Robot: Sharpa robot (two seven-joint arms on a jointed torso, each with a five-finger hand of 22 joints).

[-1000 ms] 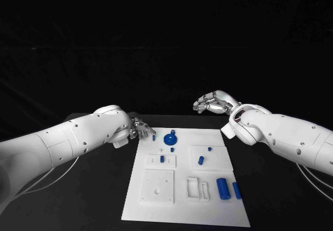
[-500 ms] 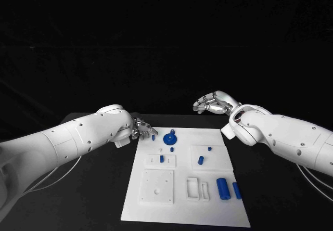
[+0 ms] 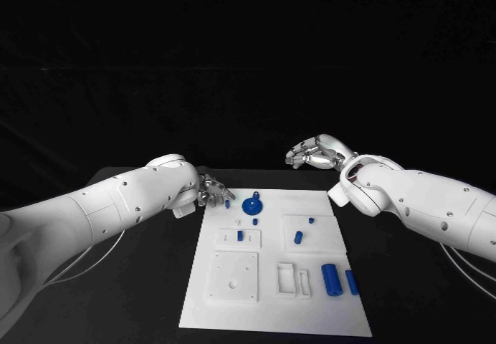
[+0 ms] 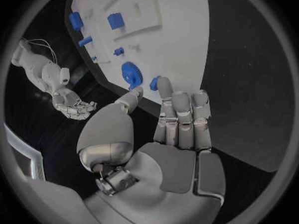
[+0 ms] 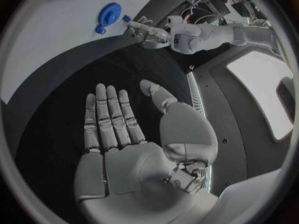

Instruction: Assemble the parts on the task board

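A flat white rectangular task board (image 3: pixel 310 315) is seen lying in the middle of a black desk (image 3: pixel 145 287), with small blue plastic parts spread over it. At the far end a blue gear-shaped disc (image 3: pixel 253 208) is found, with a short blue peg (image 3: pixel 227 204) just beside it, toward the left hand. Nearer the middle, small blue pins are seen standing in two raised white blocks (image 3: pixel 240 235) (image 3: pixel 299 238). At the near end a fat blue cylinder (image 3: pixel 331 279) and a thinner blue bar (image 3: pixel 353 282) are laid side by side, next to a white slotted frame (image 3: pixel 292 280) whose slots appear unfilled, and a square white plate (image 3: pixel 236 276) with a small hole.

The left silver hand (image 3: pixel 212 191) is held at the board's far left corner, fingers spread and nothing gripped; in the left wrist view its fingertips (image 4: pixel 166 87) are seen close to the short peg (image 4: pixel 154 82) and the gear (image 4: pixel 131 74), though contact cannot be told. The right silver hand (image 3: pixel 315 153) is raised beyond the board's far edge, well apart from every part, fingers apart and nothing held.

The risk is judged to lie at the left fingertips: the peg is small and stands close to the gear, so it could be tipped or pushed aside, or the gear nudged, if the fingers are closed slightly off line.
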